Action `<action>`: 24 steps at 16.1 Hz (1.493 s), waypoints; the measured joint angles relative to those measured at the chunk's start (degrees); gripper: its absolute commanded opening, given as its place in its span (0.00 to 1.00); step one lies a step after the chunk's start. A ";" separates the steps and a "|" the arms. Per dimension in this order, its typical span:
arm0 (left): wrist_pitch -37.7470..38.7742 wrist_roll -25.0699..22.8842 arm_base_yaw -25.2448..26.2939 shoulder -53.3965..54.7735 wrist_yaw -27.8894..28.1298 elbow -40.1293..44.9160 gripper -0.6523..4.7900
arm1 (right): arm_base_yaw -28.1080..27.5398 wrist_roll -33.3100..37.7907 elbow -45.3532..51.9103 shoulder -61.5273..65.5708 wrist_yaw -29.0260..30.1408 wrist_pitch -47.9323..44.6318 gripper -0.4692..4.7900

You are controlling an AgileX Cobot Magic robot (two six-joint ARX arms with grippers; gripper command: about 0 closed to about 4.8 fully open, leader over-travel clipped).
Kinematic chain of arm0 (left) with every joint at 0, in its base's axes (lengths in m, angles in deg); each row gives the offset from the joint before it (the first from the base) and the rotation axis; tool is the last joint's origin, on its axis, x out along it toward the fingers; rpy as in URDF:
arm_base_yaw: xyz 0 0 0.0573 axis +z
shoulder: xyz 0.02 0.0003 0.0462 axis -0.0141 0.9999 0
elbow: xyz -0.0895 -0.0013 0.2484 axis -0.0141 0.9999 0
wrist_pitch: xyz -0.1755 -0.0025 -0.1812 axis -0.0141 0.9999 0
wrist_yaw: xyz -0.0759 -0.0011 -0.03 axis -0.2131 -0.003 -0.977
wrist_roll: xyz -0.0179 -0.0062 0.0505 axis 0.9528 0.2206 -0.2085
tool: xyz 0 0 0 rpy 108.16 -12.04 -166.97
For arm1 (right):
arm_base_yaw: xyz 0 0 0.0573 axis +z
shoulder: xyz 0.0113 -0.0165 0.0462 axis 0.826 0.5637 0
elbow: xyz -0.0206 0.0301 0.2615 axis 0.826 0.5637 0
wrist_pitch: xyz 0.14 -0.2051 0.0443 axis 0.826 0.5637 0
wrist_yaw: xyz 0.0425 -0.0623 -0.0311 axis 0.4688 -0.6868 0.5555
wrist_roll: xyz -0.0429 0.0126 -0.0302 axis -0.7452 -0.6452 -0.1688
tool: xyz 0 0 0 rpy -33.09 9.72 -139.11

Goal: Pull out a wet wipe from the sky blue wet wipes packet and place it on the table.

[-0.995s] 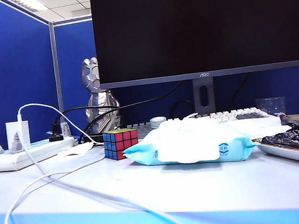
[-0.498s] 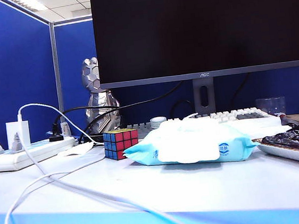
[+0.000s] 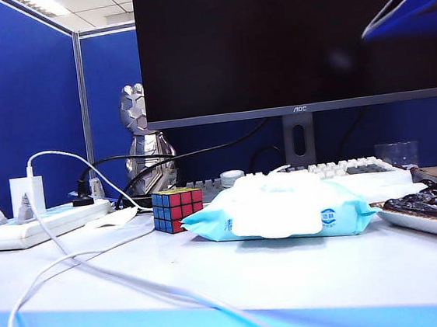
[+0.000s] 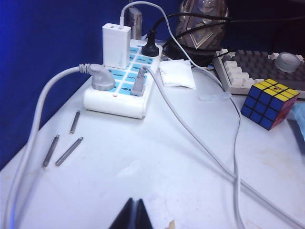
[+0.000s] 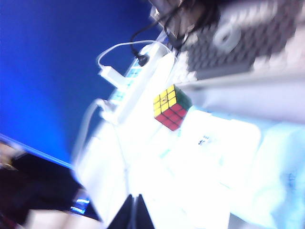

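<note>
Exterior view: lying on the table (image 3: 308, 267), the sky blue wet wipes packet (image 3: 282, 213), white flap facing up, a wet wipe sticking up out of it. Standing just beside its left end, a Rubik's cube (image 3: 177, 209). Sitting far left, a white power strip (image 3: 41, 225), with a white cable (image 3: 97, 274) trailing across the front of the table. Rising behind, a big black monitor (image 3: 295, 38), a silver figure (image 3: 144, 140) and a keyboard (image 3: 336, 170). Resting at the right edge, a dark tray (image 3: 431, 211). Poking in blurred at the top right corner, a blue part of the right arm (image 3: 413, 2), high above the packet and well apart from it.

Left wrist view: hanging over bare table, the left gripper (image 4: 134, 215), tips pressed together, pinching nothing. Lying ahead, the power strip (image 4: 125, 81), three small metal rods (image 4: 64, 143), the cable (image 4: 190, 129) and the cube (image 4: 269, 103).

Right wrist view: very blurred. Showing at the frame edge, the right gripper (image 5: 134, 213), tips pressed together, holding nothing. Glowing pale below, the packet (image 5: 224, 157), beside the cube (image 5: 170, 107).
</note>
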 measured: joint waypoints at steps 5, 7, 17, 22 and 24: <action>0.00 0.00 0.00 0.00 0.00 0.00 0.12 | 7.48 -4.31 -0.63 16.26 1.40 -4.11 0.11; 0.00 0.00 0.00 0.00 -0.02 0.00 0.12 | 13.09 -10.36 -1.57 18.51 -2.82 -3.63 0.70; 0.00 0.02 0.00 0.00 0.00 0.00 0.12 | 23.54 -33.18 -10.64 24.52 -31.52 0.81 0.67; 0.00 0.02 0.00 0.00 0.00 0.00 0.12 | 23.54 -34.60 -12.68 30.75 -32.50 1.11 0.65; 0.00 0.02 0.00 0.00 0.00 0.00 0.12 | 23.54 -34.73 -14.84 33.24 -32.50 0.66 0.64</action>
